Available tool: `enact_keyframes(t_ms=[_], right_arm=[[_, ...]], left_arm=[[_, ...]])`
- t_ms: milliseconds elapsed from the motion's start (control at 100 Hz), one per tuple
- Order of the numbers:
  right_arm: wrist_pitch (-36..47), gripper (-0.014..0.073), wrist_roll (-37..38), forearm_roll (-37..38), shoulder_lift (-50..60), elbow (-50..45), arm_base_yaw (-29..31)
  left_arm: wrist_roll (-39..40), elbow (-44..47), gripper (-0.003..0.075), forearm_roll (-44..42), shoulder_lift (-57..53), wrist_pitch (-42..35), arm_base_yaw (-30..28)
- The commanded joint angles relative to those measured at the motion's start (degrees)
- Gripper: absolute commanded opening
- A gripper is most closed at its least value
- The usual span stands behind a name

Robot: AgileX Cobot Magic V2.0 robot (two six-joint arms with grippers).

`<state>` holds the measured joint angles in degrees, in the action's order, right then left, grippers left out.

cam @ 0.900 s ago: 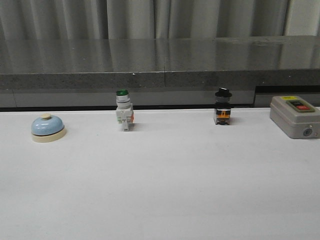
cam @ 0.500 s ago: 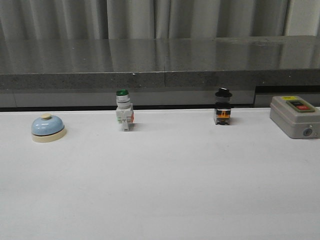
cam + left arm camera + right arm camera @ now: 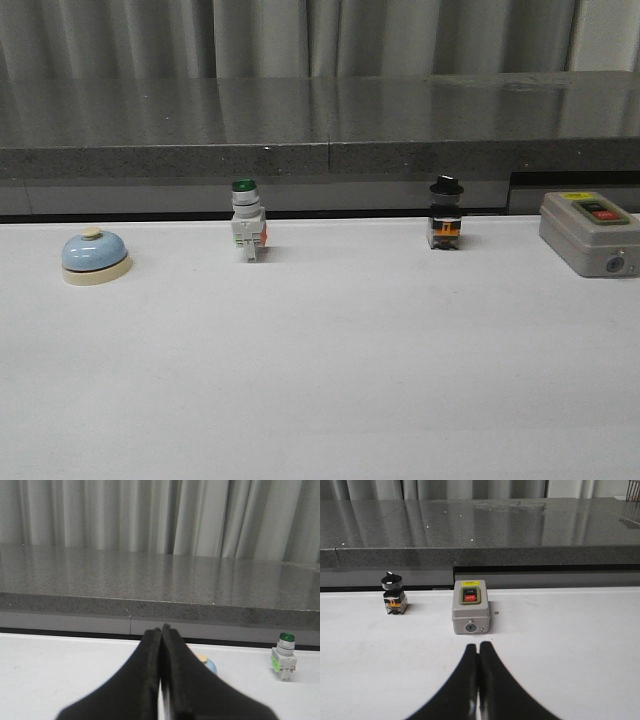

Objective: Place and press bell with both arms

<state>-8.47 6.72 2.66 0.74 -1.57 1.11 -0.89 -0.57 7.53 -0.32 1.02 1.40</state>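
Note:
The light-blue dome bell [image 3: 95,256] with a cream base and knob sits on the white table at the far left. In the left wrist view the bell [image 3: 210,665] shows partly behind the black fingers. My left gripper [image 3: 161,629] is shut and empty, short of the bell. My right gripper [image 3: 478,646] is shut and empty, in front of the grey switch box [image 3: 470,606]. Neither arm shows in the front view.
A green-capped white push-button switch [image 3: 247,220] and a black-capped switch [image 3: 446,213] stand near the table's back edge. The grey switch box [image 3: 590,233] sits at the far right. A dark stone ledge [image 3: 320,130] runs behind the table.

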Motion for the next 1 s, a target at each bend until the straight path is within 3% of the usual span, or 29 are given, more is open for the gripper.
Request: enact_keyframes(t_ms=[0,250,690,990], right_arm=[[4.3,-0.0068,0.0,0.7,0.3,0.0,-0.1],[4.3,-0.0068,0.0,0.7,0.3,0.0,-0.1],[4.4,-0.0068,0.0,0.7,0.3,0.0,-0.1],[4.4,-0.0068,0.0,0.7,0.3,0.0,-0.1]], left_arm=[[0.1,-4.1,-0.0019,-0.8,-0.6,-2.1,-0.1],[0.1,-16.2,-0.0019,-2.9,10.1,4.5,-0.1],[0.0,-40.9,-0.0019,-2.9,41.2,20.1,-0.1],[-8.5,-53.9,-0.0006,0.2,61.1,25.0,-0.1]])
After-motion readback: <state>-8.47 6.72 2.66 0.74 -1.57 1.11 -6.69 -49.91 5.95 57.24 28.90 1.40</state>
